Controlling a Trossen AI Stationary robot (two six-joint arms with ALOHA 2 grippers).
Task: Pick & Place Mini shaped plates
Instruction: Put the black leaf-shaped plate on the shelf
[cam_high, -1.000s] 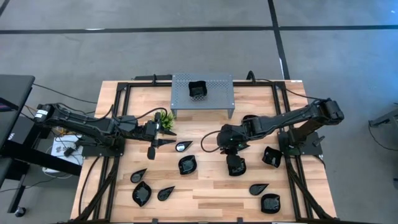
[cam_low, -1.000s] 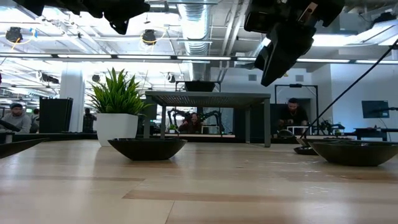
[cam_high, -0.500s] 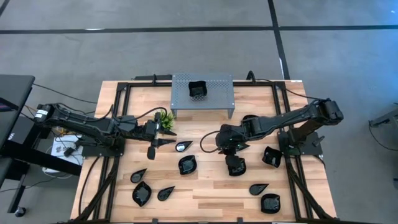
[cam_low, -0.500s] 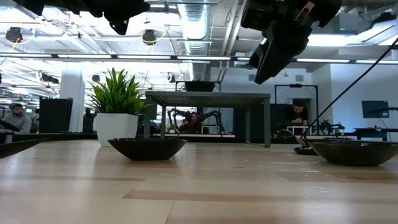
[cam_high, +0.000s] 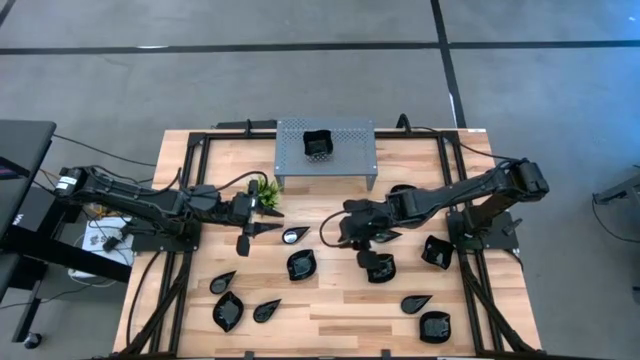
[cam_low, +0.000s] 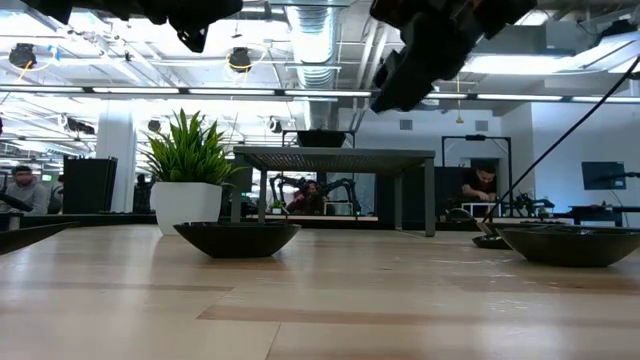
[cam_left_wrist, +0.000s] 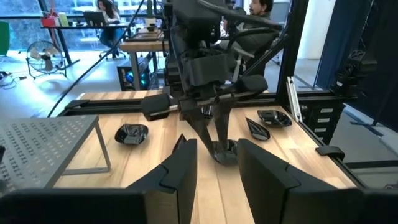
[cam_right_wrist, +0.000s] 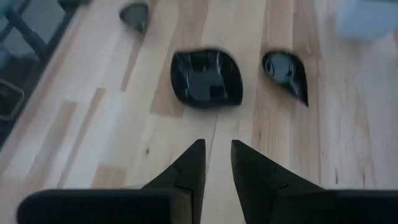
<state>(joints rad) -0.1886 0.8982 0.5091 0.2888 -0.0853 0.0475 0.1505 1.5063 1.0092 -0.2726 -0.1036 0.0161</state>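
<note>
Right gripper (cam_right_wrist: 216, 155) slightly parted, empty, above pale wood-plank table (cam_high: 330, 310), glossy black squarish wavy-rimmed plate (cam_right_wrist: 206, 78) ahead, left gripper (cam_left_wrist: 216, 168) parted, empty.

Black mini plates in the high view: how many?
12 plates: one on the perforated stand; two mid-table; three at picture's lower left; six on the right side. The arms may hide others.

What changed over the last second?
The right pincer shifted slightly left. It carries nothing. The left pincer, beside the plant, and all plates stayed put.
</note>
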